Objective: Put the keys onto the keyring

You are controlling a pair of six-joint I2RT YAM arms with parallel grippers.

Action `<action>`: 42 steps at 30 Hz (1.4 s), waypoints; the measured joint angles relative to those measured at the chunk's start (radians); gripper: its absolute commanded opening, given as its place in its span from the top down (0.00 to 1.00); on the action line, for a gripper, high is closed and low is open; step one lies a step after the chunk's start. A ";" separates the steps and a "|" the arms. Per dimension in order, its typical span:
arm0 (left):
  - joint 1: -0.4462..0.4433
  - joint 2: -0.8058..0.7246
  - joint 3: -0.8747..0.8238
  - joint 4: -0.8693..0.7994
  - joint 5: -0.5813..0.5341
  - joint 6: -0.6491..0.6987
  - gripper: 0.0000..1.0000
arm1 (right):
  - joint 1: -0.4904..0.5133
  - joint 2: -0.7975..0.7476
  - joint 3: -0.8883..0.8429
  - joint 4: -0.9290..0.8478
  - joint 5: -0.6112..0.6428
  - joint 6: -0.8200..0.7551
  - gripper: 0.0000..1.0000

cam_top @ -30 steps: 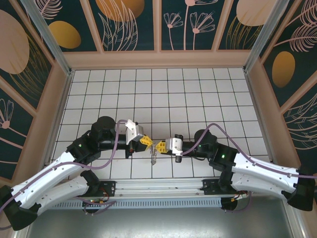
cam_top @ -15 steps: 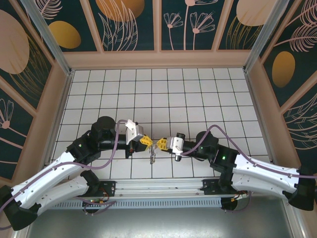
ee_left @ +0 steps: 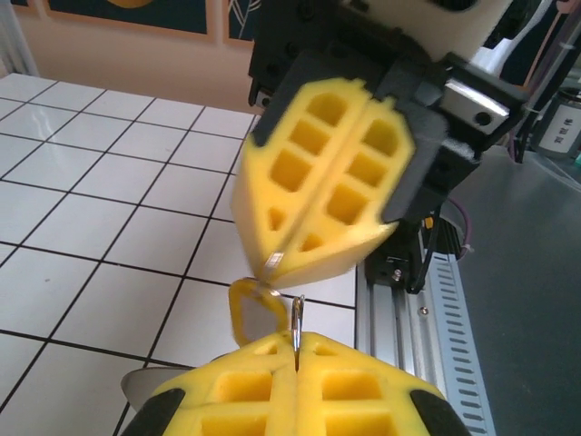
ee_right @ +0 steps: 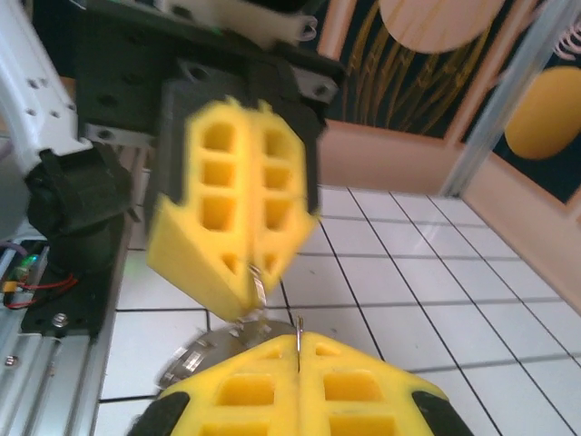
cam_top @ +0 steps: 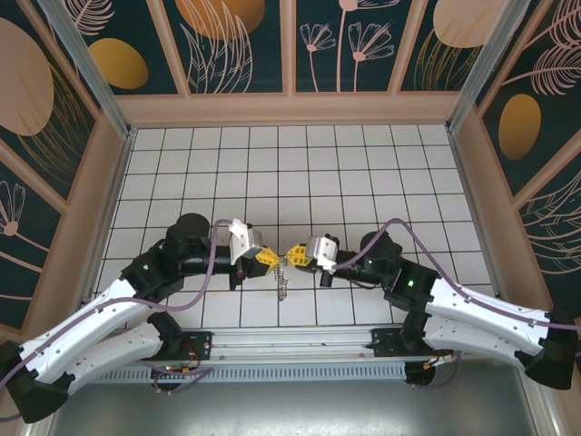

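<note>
Above near tiles [cam_top: 309, 182], left end effector [cam_top: 269, 258] and right end effector [cam_top: 296, 255] clenched on keyring [ee_left: 254, 309], keys [cam_top: 282, 285] dangling

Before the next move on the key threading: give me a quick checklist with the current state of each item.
1. Left tool shut on a thin metal edge: ok.
2. Right tool shut on a thin metal edge too: ok.
3. Whether each pinches a key or the ring: cannot tell.
4. Keyring loop in sight between the tips: ok.
5. Keys threaded on the ring: cannot tell; they sit bunched below the tools.
6. Gap between the two tools' tips: ok, narrow.
</note>
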 measured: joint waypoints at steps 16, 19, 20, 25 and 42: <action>0.000 -0.057 -0.031 0.052 -0.266 -0.102 1.00 | -0.267 0.370 -0.118 -0.021 0.206 0.498 1.00; 0.000 -0.080 -0.048 0.059 -0.295 -0.122 1.00 | -0.229 0.462 -0.118 -0.020 0.277 0.541 1.00; 0.000 -0.085 -0.054 0.060 -0.304 -0.126 1.00 | -0.219 0.487 -0.118 -0.018 0.295 0.551 1.00; 0.000 -0.094 -0.081 0.059 -0.328 -0.144 1.00 | -0.194 0.548 -0.121 0.013 0.336 0.601 0.84; 0.000 -0.094 -0.081 0.060 -0.336 -0.161 1.00 | -0.319 0.510 -0.054 -0.091 0.197 0.583 0.67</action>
